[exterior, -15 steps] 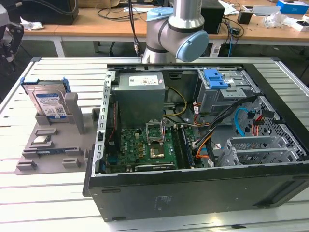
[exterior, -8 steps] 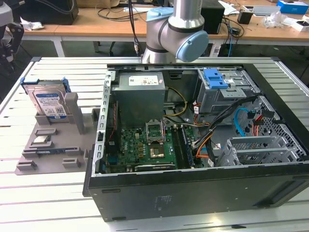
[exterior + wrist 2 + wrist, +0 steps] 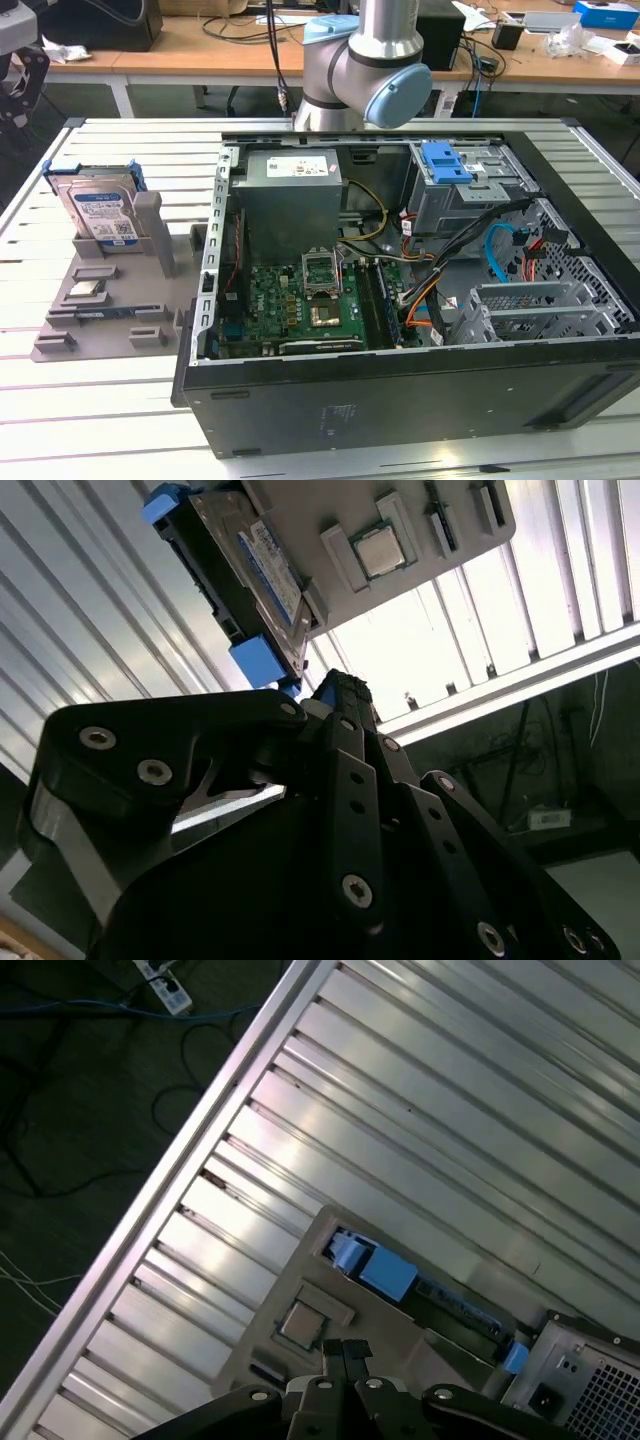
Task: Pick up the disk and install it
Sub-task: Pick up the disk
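Note:
The disk (image 3: 100,212) is a silver drive with a white-and-blue label and a blue frame. It stands on edge in a grey holder tray (image 3: 110,320) on the table at the exterior view's left. The second wrist view shows its label face (image 3: 265,565), and the first wrist view shows its blue-framed edge (image 3: 385,1272). My gripper (image 3: 346,1352) hangs well above the tray, apart from the disk. Its black fingers are shut with nothing between them, and they meet at one tip in the second wrist view (image 3: 342,692).
An open computer case (image 3: 400,400) lies at the exterior view's right. Inside are a grey power supply (image 3: 290,190), a motherboard (image 3: 300,300) and a drive bay topped by a blue bracket (image 3: 447,165). A processor chip (image 3: 378,550) lies on the tray. The table edge (image 3: 150,1210) and the floor show.

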`<state>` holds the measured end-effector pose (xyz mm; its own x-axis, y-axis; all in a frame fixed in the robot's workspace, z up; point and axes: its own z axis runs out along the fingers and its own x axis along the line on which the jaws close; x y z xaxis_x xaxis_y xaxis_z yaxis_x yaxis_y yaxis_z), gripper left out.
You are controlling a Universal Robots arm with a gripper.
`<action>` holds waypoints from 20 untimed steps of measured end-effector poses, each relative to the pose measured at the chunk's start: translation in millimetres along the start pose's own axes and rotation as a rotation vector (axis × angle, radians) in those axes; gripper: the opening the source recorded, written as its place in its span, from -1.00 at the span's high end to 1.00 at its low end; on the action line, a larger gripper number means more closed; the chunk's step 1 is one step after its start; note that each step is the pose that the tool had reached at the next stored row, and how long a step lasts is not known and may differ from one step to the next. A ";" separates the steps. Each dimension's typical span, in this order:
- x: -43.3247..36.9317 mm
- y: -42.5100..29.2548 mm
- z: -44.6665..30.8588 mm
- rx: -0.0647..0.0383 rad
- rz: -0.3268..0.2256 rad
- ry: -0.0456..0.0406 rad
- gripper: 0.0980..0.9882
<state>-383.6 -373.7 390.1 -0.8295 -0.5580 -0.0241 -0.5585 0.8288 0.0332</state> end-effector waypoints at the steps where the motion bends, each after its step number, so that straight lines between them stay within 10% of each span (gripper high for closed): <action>1: 0.0 0.0 0.0 0.000 -0.011 0.0003 0.98; 20: 0.0 0.0 0.0 -0.007 -0.273 0.0090 0.98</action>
<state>-383.6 -373.7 390.1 -0.6478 -0.7615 -0.0242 -0.7618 0.6470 0.0332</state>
